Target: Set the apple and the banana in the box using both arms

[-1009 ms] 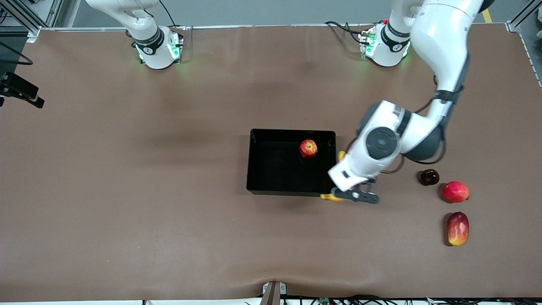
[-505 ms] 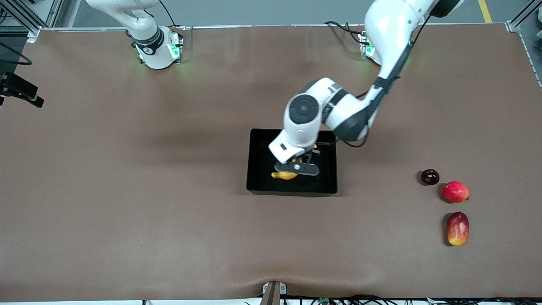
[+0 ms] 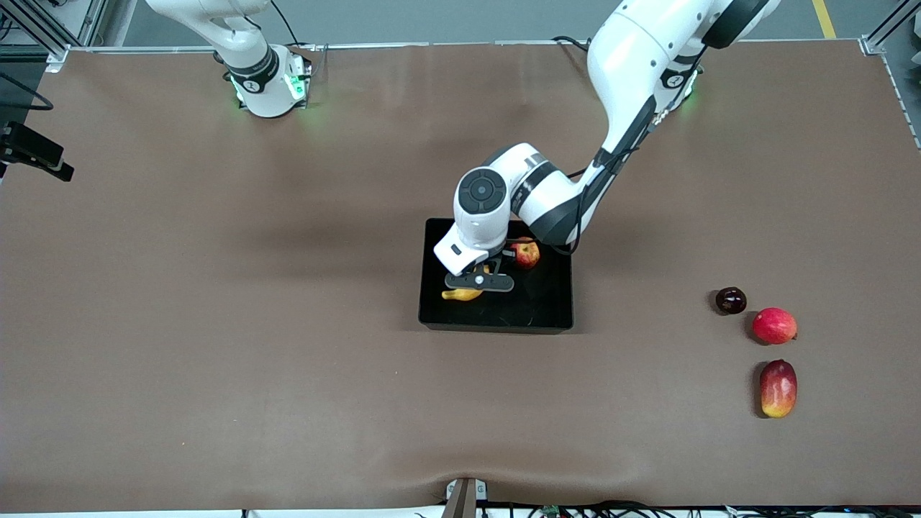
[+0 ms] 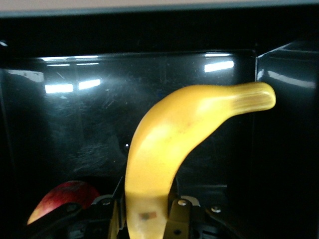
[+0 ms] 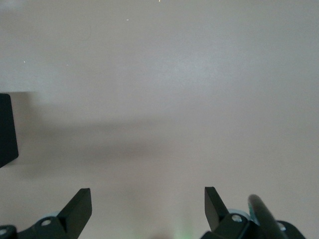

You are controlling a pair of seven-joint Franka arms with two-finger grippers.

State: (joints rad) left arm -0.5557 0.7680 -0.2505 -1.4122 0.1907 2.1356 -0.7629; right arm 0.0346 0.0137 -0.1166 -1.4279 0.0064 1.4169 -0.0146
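The black box [image 3: 561, 288] sits mid-table. The red-yellow apple [image 3: 527, 253] lies inside it, toward the left arm's end; it also shows in the left wrist view [image 4: 62, 199]. My left gripper [image 3: 478, 282] is over the box, shut on the yellow banana [image 3: 463, 293], which it holds low inside the box [image 4: 60, 129]. In the left wrist view the banana [image 4: 169, 144] curves up from between the fingers [image 4: 180, 219]. My right gripper [image 5: 148, 206] is open and empty over bare table; in the front view it shows at the left edge, along with the right arm's base [image 3: 262, 79].
Toward the left arm's end of the table lie a dark round fruit [image 3: 730, 300], a pinkish-red round fruit [image 3: 774, 325] and an oblong red-yellow fruit [image 3: 778, 388]. A black object [image 5: 7, 129] shows at the edge of the right wrist view.
My left gripper has carried the banana from beside the box's wall at the left arm's end to over the box's inside, then lower and toward the right arm's end. The right arm has not moved.
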